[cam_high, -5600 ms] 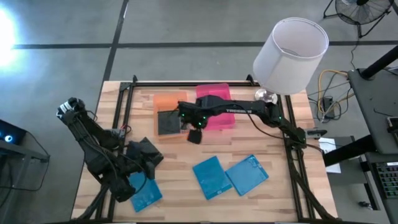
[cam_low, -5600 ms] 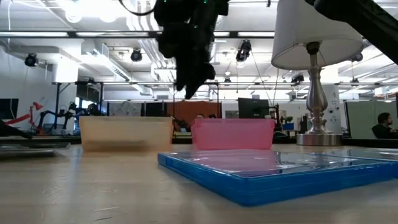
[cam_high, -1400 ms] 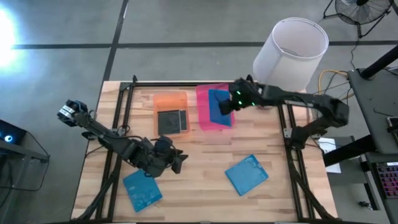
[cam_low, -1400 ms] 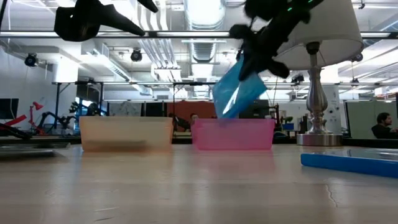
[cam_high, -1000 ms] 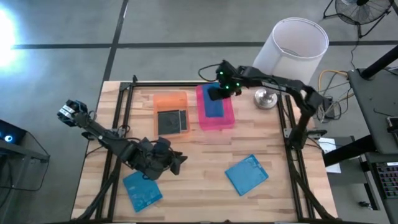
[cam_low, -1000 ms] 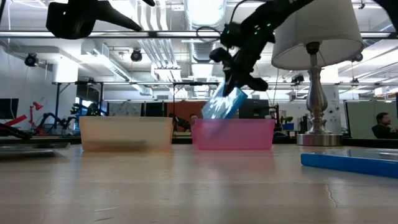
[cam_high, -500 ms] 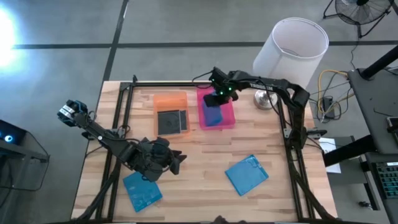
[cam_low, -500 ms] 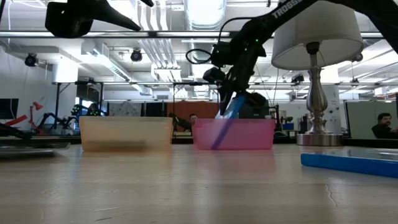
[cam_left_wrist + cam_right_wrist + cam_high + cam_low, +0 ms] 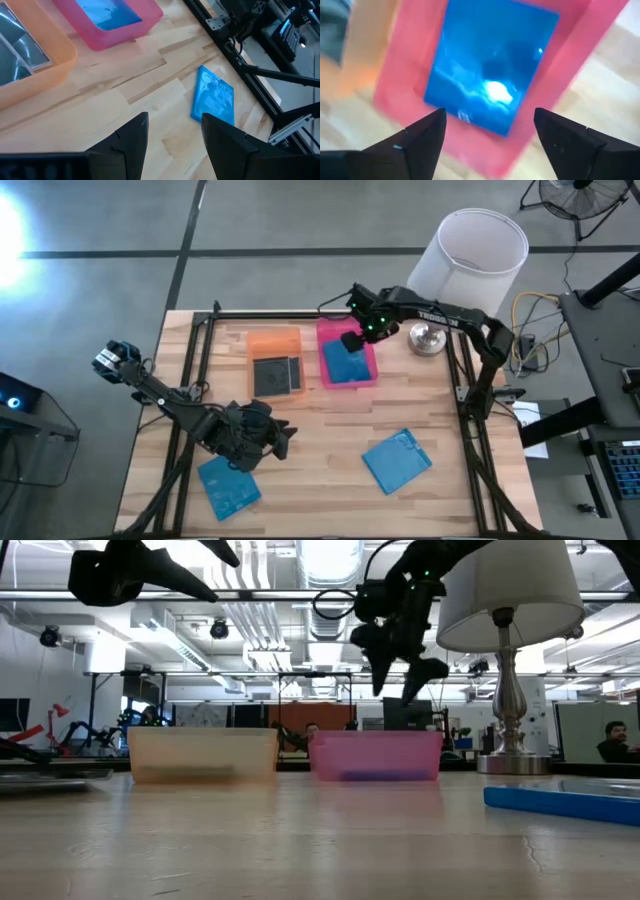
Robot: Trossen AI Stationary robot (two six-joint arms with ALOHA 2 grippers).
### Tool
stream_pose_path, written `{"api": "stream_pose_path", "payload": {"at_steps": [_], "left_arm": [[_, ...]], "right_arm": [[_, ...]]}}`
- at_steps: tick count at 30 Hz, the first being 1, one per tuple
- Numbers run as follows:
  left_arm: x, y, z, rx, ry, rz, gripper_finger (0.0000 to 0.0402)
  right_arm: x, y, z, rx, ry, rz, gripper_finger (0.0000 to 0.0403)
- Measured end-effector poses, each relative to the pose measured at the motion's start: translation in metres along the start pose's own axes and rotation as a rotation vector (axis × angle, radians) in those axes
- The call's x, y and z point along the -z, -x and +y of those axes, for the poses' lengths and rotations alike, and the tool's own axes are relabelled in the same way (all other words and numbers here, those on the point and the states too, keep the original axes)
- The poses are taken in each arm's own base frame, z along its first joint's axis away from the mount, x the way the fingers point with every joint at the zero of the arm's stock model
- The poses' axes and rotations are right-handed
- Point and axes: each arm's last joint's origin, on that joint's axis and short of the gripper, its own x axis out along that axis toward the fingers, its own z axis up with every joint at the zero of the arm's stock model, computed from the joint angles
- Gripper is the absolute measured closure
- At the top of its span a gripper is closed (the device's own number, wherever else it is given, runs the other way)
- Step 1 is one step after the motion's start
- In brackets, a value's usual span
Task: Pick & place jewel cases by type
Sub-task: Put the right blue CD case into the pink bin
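A translucent blue jewel case [image 9: 349, 364] lies flat in the pink tray [image 9: 329, 330]; the right wrist view shows the blue case [image 9: 490, 70] inside the pink walls [image 9: 580, 47]. My right gripper [image 9: 352, 338] hangs open just above it, touching nothing. A dark grey case [image 9: 277, 375] lies in the orange tray [image 9: 272, 340]. Two more blue cases rest flat on the table, one right of centre [image 9: 397, 460] and one at the near left [image 9: 229, 485]. My left gripper [image 9: 282, 442] hovers open beside the near-left case, above bare wood [image 9: 172, 117].
A lamp with a white shade [image 9: 467, 255] and a metal base [image 9: 428, 337] stands at the far right corner, close to my right arm. Black frame rails [image 9: 195, 370] run along the table's edges. Bare wood [image 9: 320, 440] lies between the trays and the loose cases.
My right gripper lowered the blue case, tilted, into the pink tray, then opened and let go. The case fell flat on the tray's floor. The gripper then rose a little above the tray. My left arm stayed nearly still.
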Motion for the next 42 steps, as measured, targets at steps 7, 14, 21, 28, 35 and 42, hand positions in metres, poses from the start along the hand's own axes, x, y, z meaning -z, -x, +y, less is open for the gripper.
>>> {"api": "stream_pose_path", "payload": {"at_steps": [7,14,21,28,35,42], "left_arm": [[0.0,0.0,0.0,-0.003,-0.015,0.0,0.0235],[-0.001,-0.002,0.001,-0.003,-0.021,0.024,0.0235],[0.004,-0.009,0.004,0.042,-0.057,0.113,0.0235],[0.012,-0.024,0.012,0.175,-0.021,0.175,0.0235],[0.018,-0.027,0.018,0.209,-0.004,0.251,0.0235],[0.02,-0.028,0.021,0.204,0.025,0.274,0.0235]], "right_arm": [[0.059,0.022,0.032,0.048,0.377,0.125,0.0105],[0.144,0.018,0.062,0.0,0.635,0.288,0.0125],[0.232,-0.011,0.053,0.042,0.602,0.412,0.0138],[0.276,-0.044,0.013,0.185,0.349,0.438,0.0139],[0.285,-0.067,-0.009,-0.006,0.25,0.398,0.0131],[0.292,-0.08,-0.025,-0.004,0.177,0.418,0.0132]]}}
